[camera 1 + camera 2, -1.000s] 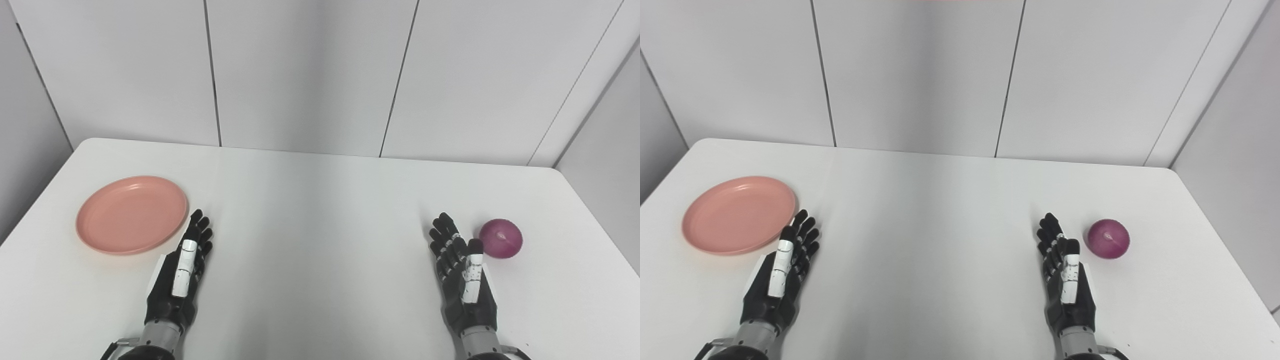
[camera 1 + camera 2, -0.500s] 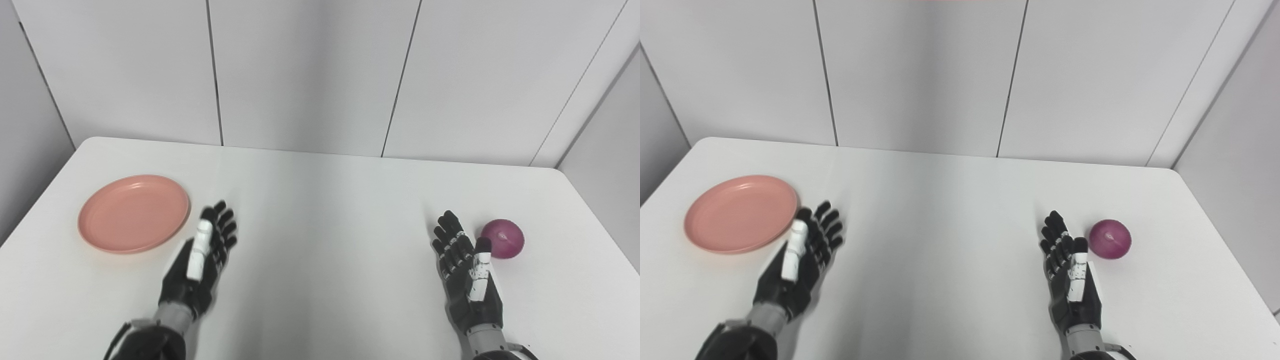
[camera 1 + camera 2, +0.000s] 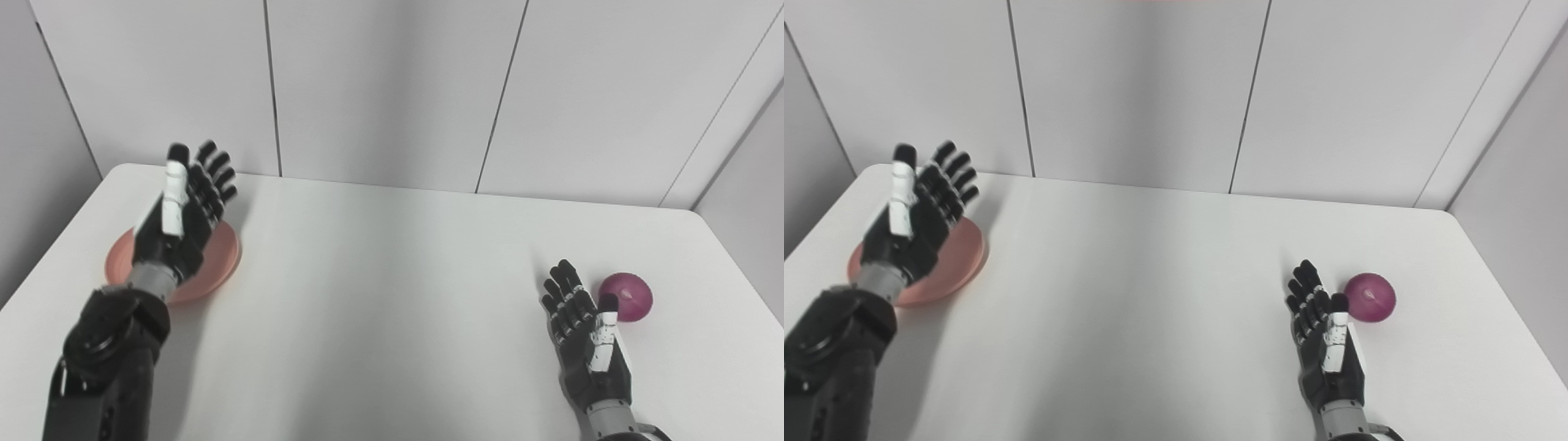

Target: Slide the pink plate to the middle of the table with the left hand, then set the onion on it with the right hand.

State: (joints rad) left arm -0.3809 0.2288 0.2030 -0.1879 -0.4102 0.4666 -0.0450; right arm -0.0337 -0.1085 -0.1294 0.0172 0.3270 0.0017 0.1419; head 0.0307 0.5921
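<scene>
The pink plate (image 3: 222, 256) lies on the white table (image 3: 392, 294) at the left, mostly hidden behind my raised left hand (image 3: 182, 208). That hand hangs above the plate, open, with its fingers spread and pointing away from me. The purple onion (image 3: 627, 296) rests on the table at the right. Just left of it lies my right hand (image 3: 585, 334), open and low over the table, its thumb tip close to the onion. Whether the thumb touches it I cannot tell.
Grey wall panels (image 3: 392, 92) rise right behind the table's far edge. The table's left and right edges (image 3: 744, 269) lie close to the plate and to the onion.
My left hand has risen from the table beside the plate and moved forward and left, over the plate. The camera has shifted slightly. The right hand, onion and plate have stayed put.
</scene>
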